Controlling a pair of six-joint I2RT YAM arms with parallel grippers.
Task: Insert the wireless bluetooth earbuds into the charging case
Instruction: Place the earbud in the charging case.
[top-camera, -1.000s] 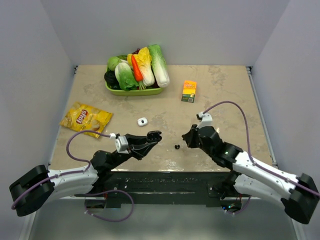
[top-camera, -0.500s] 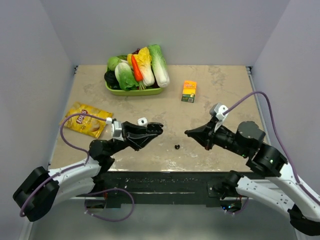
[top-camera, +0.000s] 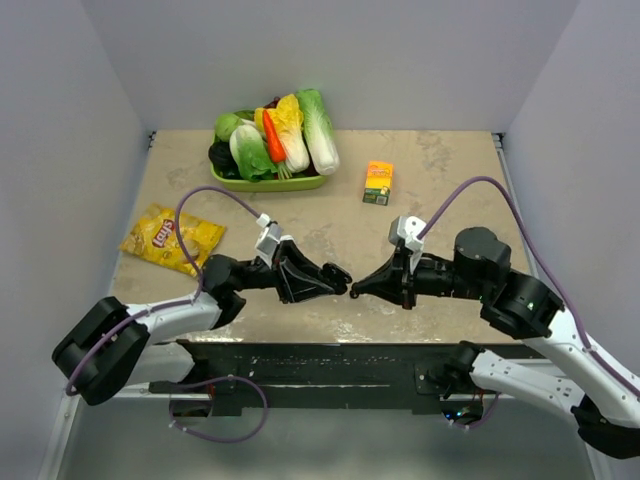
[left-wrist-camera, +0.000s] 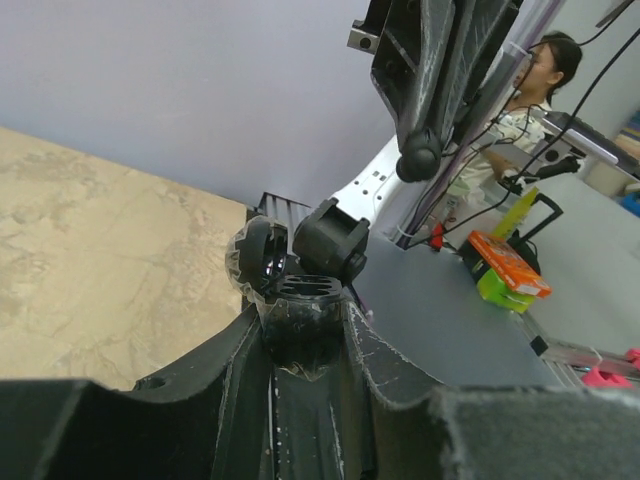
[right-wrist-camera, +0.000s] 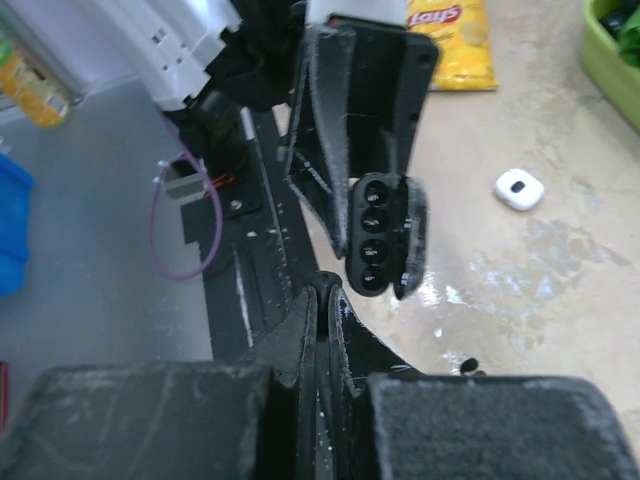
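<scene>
Earbuds (right-wrist-camera: 468, 365) aren't in yet — you've just swung both arms tip to tip: left jaws clamp a black case-like piece (left-wrist-camera: 300, 300), right jaws shut, contents unclear.

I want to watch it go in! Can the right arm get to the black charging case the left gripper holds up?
Probably yes. The left gripper holds the black charging case open side toward the right gripper, which pinches a small black earbud. The tips nearly meet, with nothing between.
</scene>
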